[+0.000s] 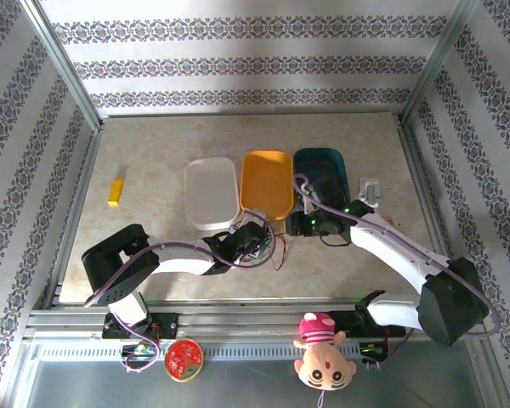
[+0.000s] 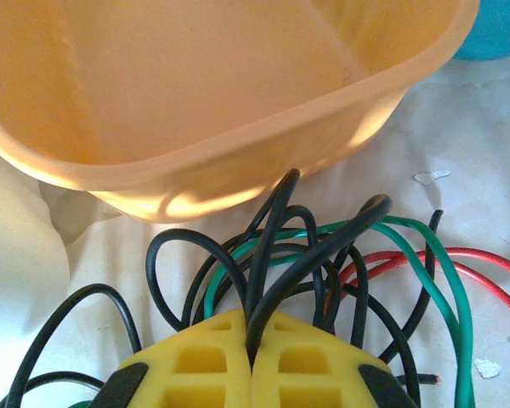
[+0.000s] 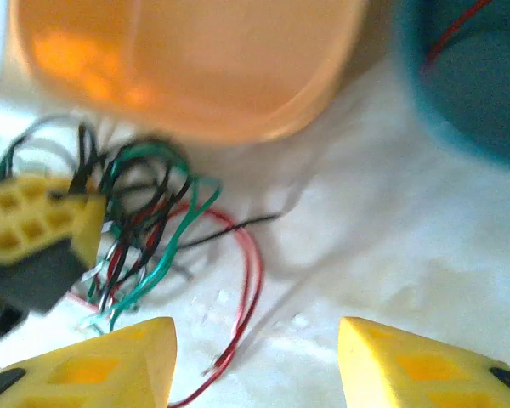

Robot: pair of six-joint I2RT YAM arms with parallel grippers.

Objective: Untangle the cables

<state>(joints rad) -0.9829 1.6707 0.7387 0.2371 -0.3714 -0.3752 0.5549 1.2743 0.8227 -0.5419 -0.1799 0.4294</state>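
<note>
Right now the left gripper (image 2: pixel 252 361) is clamped shut on the cables (image 2: pixel 310 255), a red, green and black knot lying on the table (image 1: pixel 153 229) at the near end of the orange tray (image 2: pixel 195 110). The right gripper (image 3: pixel 255 336) has its jaws apart and holds nothing. In its wrist view the knot sits at about 10 o'clock, with loose red and green strands running 1-to-7. The right arm is free, so it probably pulls a strand.

tubs: white tub (image 1: pixel 211 194) | orange tub (image 1: pixel 267 183) | teal tub (image 1: pixel 321 158) — yellow block (image 1: pixel 116 191) far left
</note>
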